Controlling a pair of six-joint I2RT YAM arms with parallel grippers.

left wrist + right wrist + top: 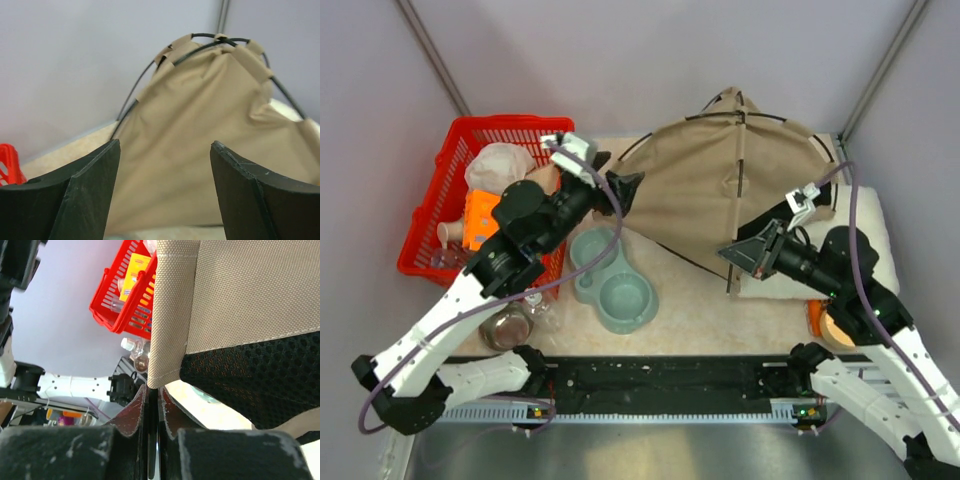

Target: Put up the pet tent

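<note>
I counted one tan fabric pet tent on thin dark poles [720,190], one red plastic basket [430,215] and one pale green twin-bowl feeder [610,280]; the tent stood at the back of the beige counter [700,310]; my left jaws gaped wide just beside its left side, holding nothing; my right jaws were pinched tight on a pole at its lower edge; pale grey walls stood behind.

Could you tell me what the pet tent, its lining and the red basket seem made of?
The pet tent has a matte tan woven shell, weave visible; its lining is black open mesh. The red basket looks like glossy moulded plastic.
</note>
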